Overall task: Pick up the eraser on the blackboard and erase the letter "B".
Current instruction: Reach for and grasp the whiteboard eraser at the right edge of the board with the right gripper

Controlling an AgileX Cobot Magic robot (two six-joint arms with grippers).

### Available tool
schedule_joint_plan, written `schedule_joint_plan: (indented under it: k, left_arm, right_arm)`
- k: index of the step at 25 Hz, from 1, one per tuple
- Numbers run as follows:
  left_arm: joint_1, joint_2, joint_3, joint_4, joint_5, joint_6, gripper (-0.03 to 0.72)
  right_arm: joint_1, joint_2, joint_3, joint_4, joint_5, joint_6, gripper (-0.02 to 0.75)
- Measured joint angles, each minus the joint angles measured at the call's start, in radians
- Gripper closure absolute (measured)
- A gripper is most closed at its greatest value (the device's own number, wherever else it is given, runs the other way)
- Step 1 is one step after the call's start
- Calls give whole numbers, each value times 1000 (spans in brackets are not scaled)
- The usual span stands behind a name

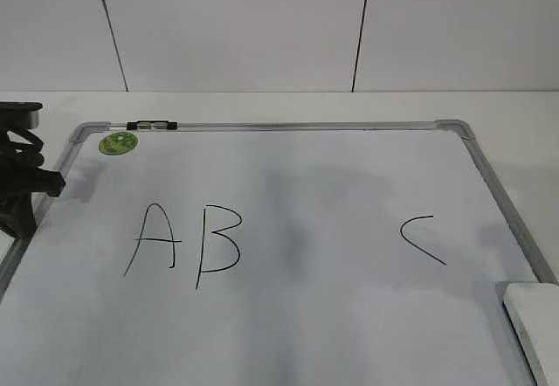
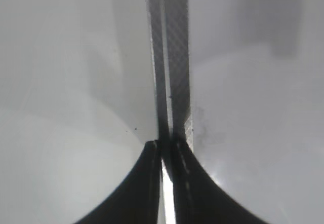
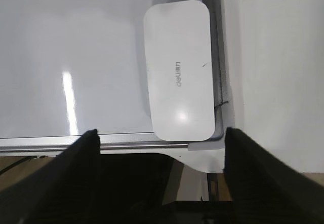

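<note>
The blackboard (image 1: 349, 185) is a white board with a grey frame, lying flat. The letter "B" (image 1: 218, 246) is drawn in black, left of centre, between "A" (image 1: 153, 237) and "C" (image 1: 421, 237). The white eraser (image 1: 534, 325) lies on the board at its near right corner. In the right wrist view the eraser (image 3: 178, 72) lies just ahead of my right gripper (image 3: 162, 132), which is open and empty, apart from it. My left gripper (image 2: 164, 144) is shut and empty over the board's frame (image 2: 172, 57); its arm (image 1: 26, 185) sits at the left edge.
A green round sticker (image 1: 118, 143) sits at the board's far left corner, next to a small black clip (image 1: 151, 126) on the top frame. A white table surrounds the board, with a white wall behind it. The table's near edge shows below the board's corner (image 3: 217, 158).
</note>
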Motion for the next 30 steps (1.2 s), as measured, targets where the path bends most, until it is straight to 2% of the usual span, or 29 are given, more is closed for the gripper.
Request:
schedule_joint_plan:
  k: [6, 13, 20, 26, 30]
  left_arm:
    - [0, 1, 0, 0, 0, 0, 666]
    - [0, 1, 0, 0, 0, 0, 666]
    - [0, 1, 0, 0, 0, 0, 666]
    - [0, 1, 0, 0, 0, 0, 666]
    - [0, 1, 0, 0, 0, 0, 666]
  right_arm:
    - [0, 0, 14, 19, 0, 0, 127]
    - [6, 0, 142, 21, -12, 0, 102]
    - [6, 0, 214, -7, -233, -55, 104]
    - [6, 0, 214, -11, -281, -72, 181]
    - [6, 0, 214, -11, -288, -72, 199]
